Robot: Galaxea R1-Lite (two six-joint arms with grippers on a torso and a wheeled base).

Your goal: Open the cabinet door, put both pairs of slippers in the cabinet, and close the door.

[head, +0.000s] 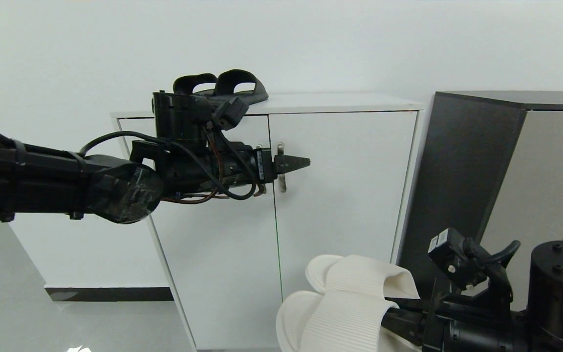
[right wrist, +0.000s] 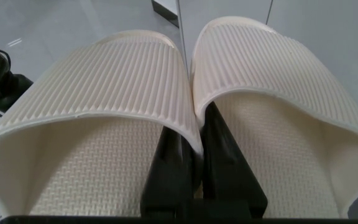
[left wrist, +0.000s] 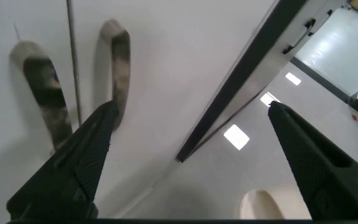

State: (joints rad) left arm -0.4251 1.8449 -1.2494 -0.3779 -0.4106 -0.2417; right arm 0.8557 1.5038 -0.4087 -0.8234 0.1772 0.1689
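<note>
L gripper [head: 301,162], jaws spread, at the 2 handles [head: 281,171] of shut 2-door cabinet [head: 345,195]. 1 black slipper pair [head: 223,84] lies on top. R gripper [right wrist: 199,158] pinches 1 white pair [right wrist: 104,81] by inner straps, low before cabinet.

My left arm [head: 42,181] was black, with a rounded, scuffed joint [head: 125,193] and loops of black and brown cables [head: 198,195]. My left gripper [head: 303,162] ended in dark, textured, pointed fingers [left wrist: 82,155]. Two screws [head: 557,247] sat on the black drum of my right arm [head: 560,298].
</note>
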